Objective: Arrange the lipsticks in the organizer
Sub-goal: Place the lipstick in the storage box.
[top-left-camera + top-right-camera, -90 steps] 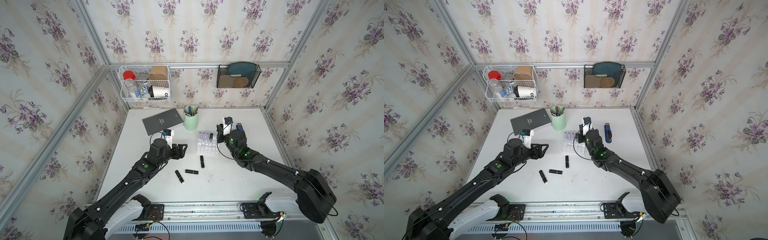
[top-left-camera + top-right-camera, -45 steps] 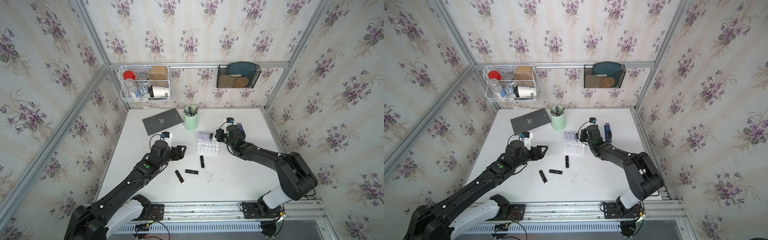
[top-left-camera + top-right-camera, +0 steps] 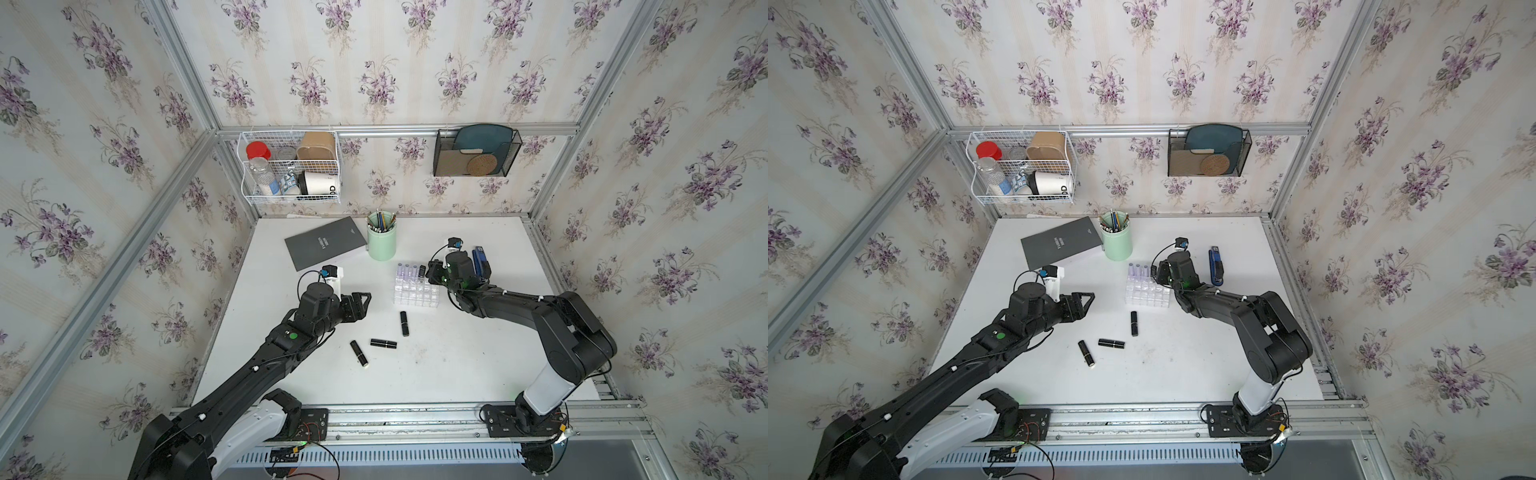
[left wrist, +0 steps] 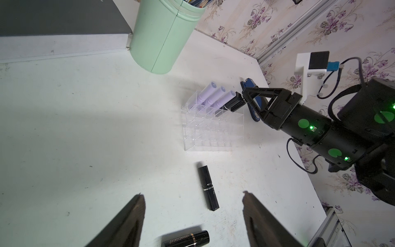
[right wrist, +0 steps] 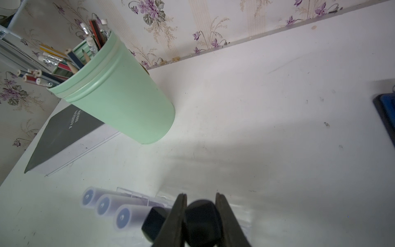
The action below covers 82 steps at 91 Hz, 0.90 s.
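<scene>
We see a scuffed white desk (image 3: 478,365), violet wallpaper (image 3: 374,62). Before the organizer (image 3: 417,291) lie three black lipsticks (image 3: 383,343), one marked LESSYCOCO, our left gripper (image 3: 365,305) open. Our right gripper (image 4: 245,99) clamps another lipstick (image 4: 234,103) at the organizer's far row. Beyond, a book (image 3: 326,242): FASHION SHOW.

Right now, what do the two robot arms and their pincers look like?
The left arm and right arm are black jointed tubes, each with a white segment near its base, round green stickers and small green lights. A thin black cable loops to a white camera bracket with a blue plug. The left gripper and right gripper have black, triangular open-frame fingers.
</scene>
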Tool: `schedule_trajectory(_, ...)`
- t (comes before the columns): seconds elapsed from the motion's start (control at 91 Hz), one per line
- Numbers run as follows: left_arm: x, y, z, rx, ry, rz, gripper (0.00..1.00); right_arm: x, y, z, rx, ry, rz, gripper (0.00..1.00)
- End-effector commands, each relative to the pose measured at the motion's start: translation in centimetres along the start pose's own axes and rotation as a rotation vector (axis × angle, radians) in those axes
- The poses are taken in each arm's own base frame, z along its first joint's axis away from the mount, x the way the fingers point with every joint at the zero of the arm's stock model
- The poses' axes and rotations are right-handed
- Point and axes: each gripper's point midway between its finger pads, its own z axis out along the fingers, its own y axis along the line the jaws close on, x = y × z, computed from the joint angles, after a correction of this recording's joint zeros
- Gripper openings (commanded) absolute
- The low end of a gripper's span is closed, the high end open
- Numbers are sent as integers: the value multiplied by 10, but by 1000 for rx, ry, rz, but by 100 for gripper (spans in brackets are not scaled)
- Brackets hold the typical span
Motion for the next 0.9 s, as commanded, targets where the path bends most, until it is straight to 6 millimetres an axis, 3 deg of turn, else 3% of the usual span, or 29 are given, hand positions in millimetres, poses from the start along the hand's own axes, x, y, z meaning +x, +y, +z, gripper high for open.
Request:
schedule_trajectory(0.0, -5, -6, -1, 30, -21, -4, 75, -1, -8, 2, 45, -15, -7, 13)
schedule_trajectory(0.077, -5, -6, -2, 31, -24, -4, 75, 2, -9, 3, 52, -9, -16, 16)
schedule_trajectory(0.209, -6, -6, -4, 32, -26, 1, 75, 2, -6, -1, 58, -8, -47, 30)
schedule_trajectory(0.253, -7, -7, -4, 35, -28, 1, 75, 7, 11, -5, 29, -2, -75, 34)
schedule_trajectory(0.429, -10, -9, -7, 42, -34, 3, 75, -1, 24, -12, -7, 5, -82, 49)
schedule_trajectory(0.528, -10, -7, -12, 28, -36, 6, 75, -10, 28, -25, -15, 10, -69, 52)
schedule_trajectory(0.626, -18, 2, -27, -45, -61, 21, 76, -17, 26, -51, -4, 22, -44, 53)
schedule_trajectory(0.736, -23, 24, -42, -195, -67, 37, 76, 8, 36, -77, 1, 121, -40, 53)
schedule_trajectory(0.89, -10, 38, -44, -281, 13, 32, 76, 84, 66, -105, 9, 327, -107, 55)
